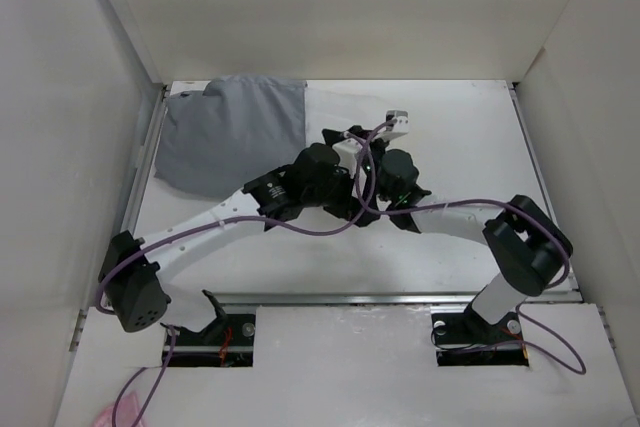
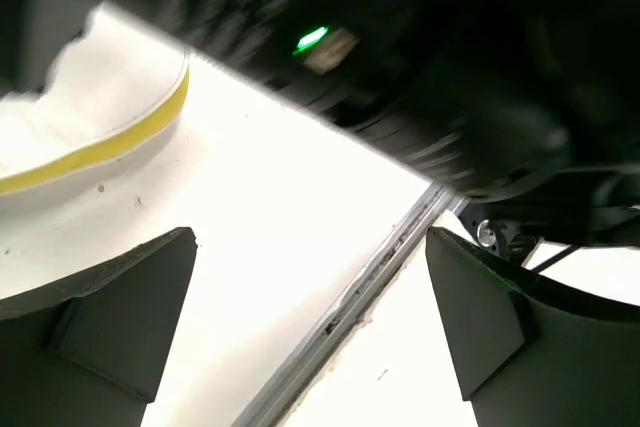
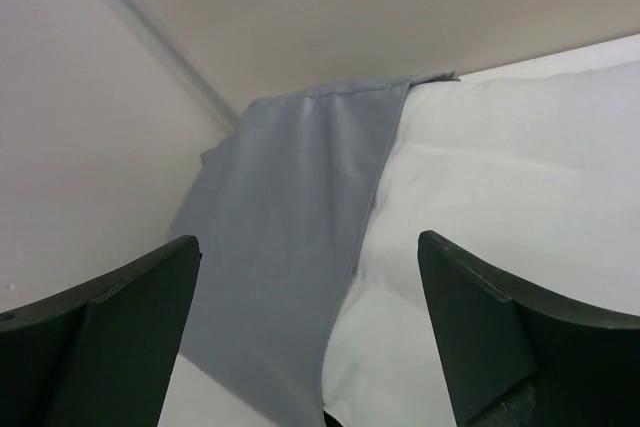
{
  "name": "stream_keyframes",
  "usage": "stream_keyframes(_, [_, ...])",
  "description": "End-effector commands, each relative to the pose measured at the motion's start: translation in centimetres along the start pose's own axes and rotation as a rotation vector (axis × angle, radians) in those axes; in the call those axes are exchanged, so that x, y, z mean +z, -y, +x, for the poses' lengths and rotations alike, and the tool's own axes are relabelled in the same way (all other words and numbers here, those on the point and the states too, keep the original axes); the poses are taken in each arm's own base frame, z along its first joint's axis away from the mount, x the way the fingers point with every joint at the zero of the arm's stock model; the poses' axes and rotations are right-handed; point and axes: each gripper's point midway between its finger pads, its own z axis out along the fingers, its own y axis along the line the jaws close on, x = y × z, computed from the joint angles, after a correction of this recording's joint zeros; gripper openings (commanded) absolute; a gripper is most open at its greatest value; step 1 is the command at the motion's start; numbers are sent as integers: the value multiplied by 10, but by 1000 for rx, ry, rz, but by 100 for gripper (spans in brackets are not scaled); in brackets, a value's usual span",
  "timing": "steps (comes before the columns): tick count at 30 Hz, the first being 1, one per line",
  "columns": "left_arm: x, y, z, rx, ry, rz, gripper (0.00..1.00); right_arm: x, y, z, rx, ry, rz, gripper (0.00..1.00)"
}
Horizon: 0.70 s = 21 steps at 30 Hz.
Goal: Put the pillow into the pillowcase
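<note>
The grey pillowcase (image 1: 235, 132) lies at the far left of the table. The white pillow (image 1: 345, 107) sticks out of its right side; how deep it sits inside is hidden. In the right wrist view the pillowcase (image 3: 290, 207) lies over the pillow's (image 3: 500, 197) left part. My right gripper (image 3: 308, 247) is open and empty, just above them; in the top view it (image 1: 340, 139) is over the pillow. My left gripper (image 2: 310, 247) is open and empty over bare table, facing the near rail. The pillow's yellow band (image 2: 120, 142) shows behind it.
White walls enclose the table on three sides. A metal rail (image 2: 350, 307) runs along the near edge (image 1: 380, 299). Both arms cross in the middle, with purple cables (image 1: 330, 229) looping between them. The right arm's dark body fills the top of the left wrist view.
</note>
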Motion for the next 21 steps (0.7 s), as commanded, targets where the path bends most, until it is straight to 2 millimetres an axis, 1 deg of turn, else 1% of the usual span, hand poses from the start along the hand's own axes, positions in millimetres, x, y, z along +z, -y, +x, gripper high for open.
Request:
stream_keyframes(1, [-33, 10, -40, 9, 138, 1, 100, -7, 13, -18, -5, 14, 71, 95])
stream_keyframes(2, [-37, 8, -43, 9, 155, -12, 100, -10, 13, -20, -9, 4, 78, 97])
stream_keyframes(3, [-41, -3, -51, -18, 174, -52, 100, -10, 25, -19, -32, -8, 113, 99])
stream_keyframes(4, [-47, -4, -59, -18, 200, -73, 100, -9, 37, -25, -42, -13, 148, 99])
stream_keyframes(5, [-51, -22, -70, -44, 249, -168, 100, -8, 44, -32, -58, -14, 170, 99])
stream_keyframes(6, [-57, -33, -79, -85, 285, -232, 100, -6, 53, -36, -64, -19, 189, 99])
stream_keyframes(7, [-62, -45, -88, -113, 308, -301, 100, 2, 62, -54, -62, -7, 187, 100])
stream_keyframes(8, [-69, -67, -98, -147, 351, -414, 100, 5, 78, -44, -78, -72, 222, 100])
stream_keyframes(9, [-64, -83, -100, -172, 344, -478, 100, 9, 88, -45, -95, -102, 234, 100])
stream_keyframes(10, [-74, -104, -114, -210, 370, -554, 100, 14, 103, -48, -106, -143, 229, 100])
stream_keyframes(11, [-74, -118, -121, -235, 376, -594, 100, 21, 109, -51, -118, -181, 245, 100])
stream_keyframes(12, [-72, -130, -129, -242, 378, -620, 100, 25, 122, -42, -163, -225, 252, 100])
stream_keyframes(13, [-60, -158, -127, -269, 342, -680, 100, 28, 127, -40, -190, -253, 243, 100])
stream_keyframes(14, [-60, -164, -146, -246, 358, -684, 100, 35, 127, -46, -204, -258, 237, 100])
stream_keyframes(15, [-57, -178, -150, -248, 351, -728, 100, 36, 132, -43, -224, -283, 231, 100])
stream_keyframes(16, [-34, -204, -143, -258, 295, -792, 100, 40, 135, -34, -288, -317, 200, 100])
stream_keyframes(17, [-42, -215, -162, -275, 307, -828, 100, 42, 131, -25, -299, -363, 161, 100])
stream_keyframes(18, [-35, -226, -164, -273, 280, -849, 100, 52, 121, -25, -314, -386, 106, 100])
stream_keyframes(19, [-27, -237, -165, -279, 263, -874, 97, 56, 129, -3, -353, -456, 76, 100])
stream_keyframes(20, [-2, -259, -151, -287, 195, -906, 97, 59, 129, 5, -343, -490, 58, 100])
stream_keyframes(21, [0, -265, -164, -288, 207, -894, 97, 65, 120, 9, -342, -514, -3, 100])
